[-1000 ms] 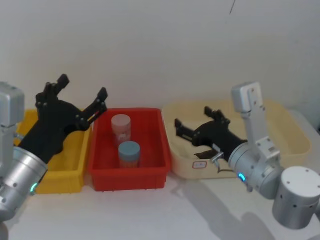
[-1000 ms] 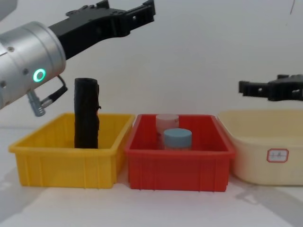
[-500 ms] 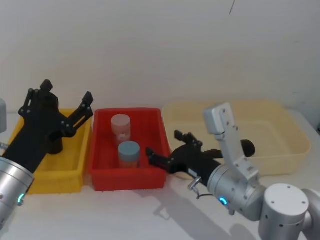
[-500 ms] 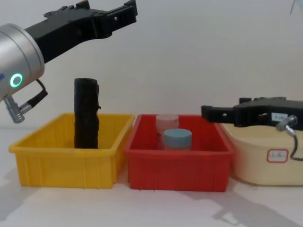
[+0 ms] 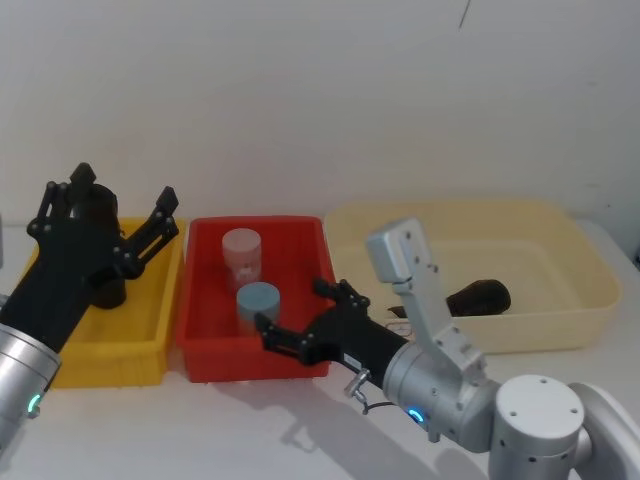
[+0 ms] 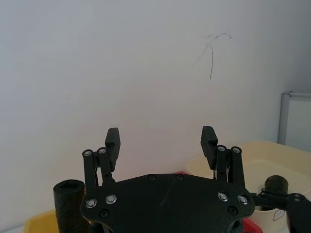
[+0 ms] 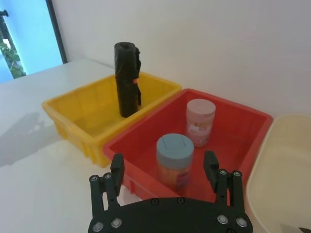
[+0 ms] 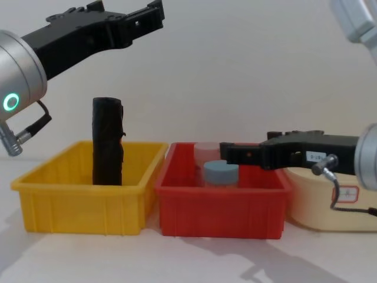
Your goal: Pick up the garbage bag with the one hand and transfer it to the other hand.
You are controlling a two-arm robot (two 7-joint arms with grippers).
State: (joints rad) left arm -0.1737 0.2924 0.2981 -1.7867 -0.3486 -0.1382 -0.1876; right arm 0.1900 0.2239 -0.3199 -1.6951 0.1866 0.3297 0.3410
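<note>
The garbage bag [image 8: 108,141] is a tall black roll standing upright at the back of the yellow bin [image 8: 82,203]. It also appears in the right wrist view as the garbage bag [image 7: 127,86], with a small red mark on its side. My left gripper [image 8: 154,13] hangs open above the roll, well clear of its top. From the head camera the left gripper [image 5: 118,192] has the roll [image 5: 108,293] partly hidden behind it. My right gripper [image 8: 227,154] is open and empty, hovering over the red bin [image 8: 221,206] near its front right corner, a little above the rim.
The red bin holds a pink jar [image 7: 200,121] and a blue-lidded jar [image 7: 175,159]. A beige tub [image 5: 560,300] at the right contains a second black roll [image 5: 480,297] lying down. The white wall stands close behind the bins.
My right gripper has swung left from over the beige tub to over the red bin's front. My left gripper has drifted left and slightly lower, still open.
</note>
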